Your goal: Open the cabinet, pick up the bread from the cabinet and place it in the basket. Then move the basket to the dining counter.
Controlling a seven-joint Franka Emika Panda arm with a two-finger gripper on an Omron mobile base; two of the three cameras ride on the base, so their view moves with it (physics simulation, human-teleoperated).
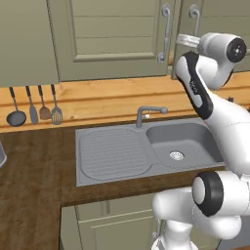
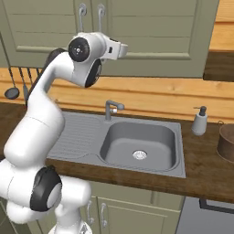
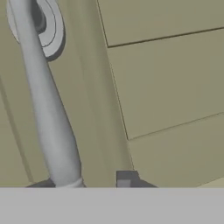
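Closed cabinet (image 1: 117, 39) doors are seen above the sink (image 1: 146, 149); tool (image 3: 89, 181) is positioned at the handle (image 3: 46, 109), at 12 o'clock; tool state cannot be determined.

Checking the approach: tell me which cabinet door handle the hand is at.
The right-hand door's handle, beside the wrist; the hand view shows this handle close up. The left door's handle hangs free.

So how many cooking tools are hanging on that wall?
4, in a row left of the sink: a ladle, a second utensil, a wooden spoon and a slotted spatula. More may hang beyond the frame.
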